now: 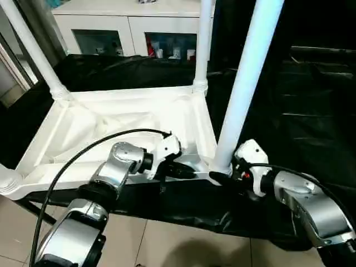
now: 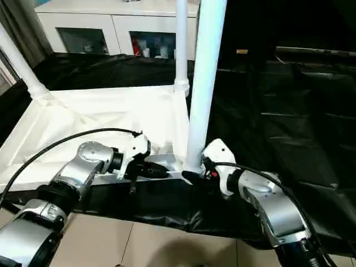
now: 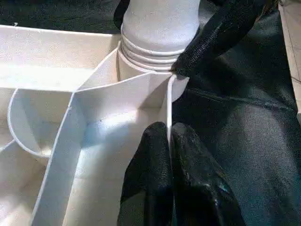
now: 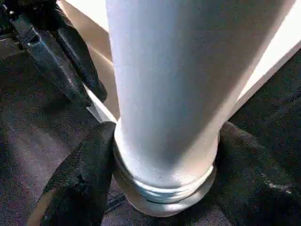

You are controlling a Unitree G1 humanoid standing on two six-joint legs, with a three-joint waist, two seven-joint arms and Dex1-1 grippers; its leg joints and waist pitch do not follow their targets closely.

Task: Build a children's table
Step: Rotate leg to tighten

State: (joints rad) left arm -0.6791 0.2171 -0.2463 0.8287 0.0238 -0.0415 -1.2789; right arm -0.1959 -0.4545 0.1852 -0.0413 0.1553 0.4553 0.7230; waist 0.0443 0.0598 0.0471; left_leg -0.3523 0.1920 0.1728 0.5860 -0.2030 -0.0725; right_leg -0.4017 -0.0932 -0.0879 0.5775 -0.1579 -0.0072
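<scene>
The children's table top [image 1: 128,119] lies upside down, white, with its ribbed underside facing up. Four white legs stand in its corner sockets: near right [image 1: 245,83], far right [image 1: 203,39], far left [image 1: 33,50] and near left. My left gripper [image 1: 186,171] is shut on the thin near rim [image 3: 168,101] just beside the near-right socket. My right gripper [image 1: 219,177] clasps the ringed base of the near-right leg [image 4: 169,94], one black finger [image 4: 80,179] pressed on each side. The near-left corner socket [image 1: 8,181] holds a leg too.
The table top rests on a low surface draped in black cloth [image 1: 300,100], which runs on to the right. A white glass-door cabinet [image 1: 133,28] stands behind. Light floor tiles [image 1: 167,245] lie in front, below my forearms.
</scene>
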